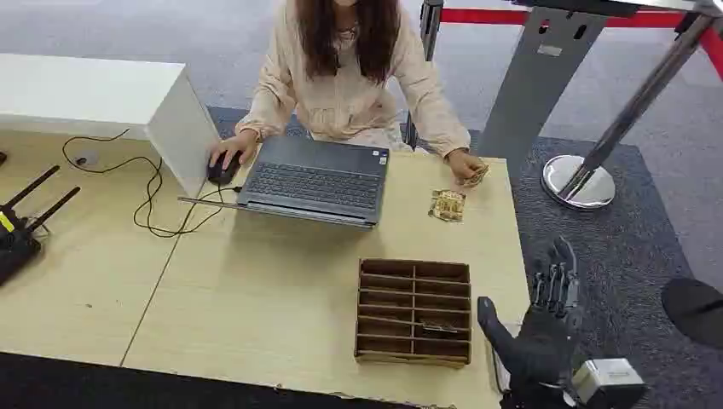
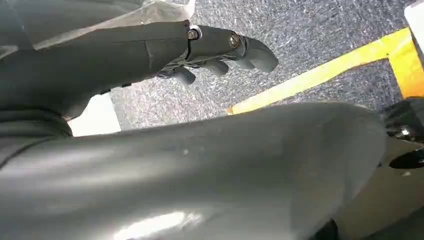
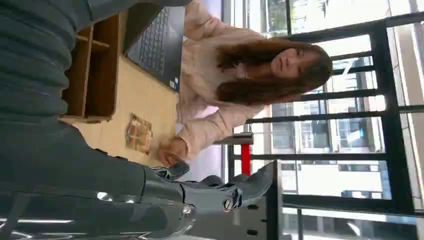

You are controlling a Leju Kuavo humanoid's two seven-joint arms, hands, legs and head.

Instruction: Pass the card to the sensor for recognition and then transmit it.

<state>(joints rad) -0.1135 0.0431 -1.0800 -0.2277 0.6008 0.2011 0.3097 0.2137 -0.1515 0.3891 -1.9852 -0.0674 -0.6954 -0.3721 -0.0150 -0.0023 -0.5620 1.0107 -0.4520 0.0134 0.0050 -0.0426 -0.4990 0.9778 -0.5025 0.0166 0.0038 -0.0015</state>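
One dark, jointed right hand (image 1: 546, 328) hangs open, fingers spread, beside a slotted cardboard box (image 1: 413, 312) on the pale wooden surface (image 1: 256, 290). Glossy patterned cards (image 1: 448, 205) lie near a person's hand (image 1: 467, 166). Left hand (image 2: 220, 55) hangs open, empty.

Open tabletop (image 1: 256, 290) across centre and lower left of head view, broken by cable loops (image 1: 153, 200) and black router (image 1: 17, 239) at far left. Blocked centre-right by cardboard divider tray (image 1: 413, 311); behind it laptop (image 1: 315, 181), white box (image 1: 102, 94), seated person (image 1: 349, 77). Narrow bare strip between tray and laptop; card right of laptop, near person's hand; right hand (image 1: 546, 328), fingers spread, just beside table's right edge, over grey carpet.
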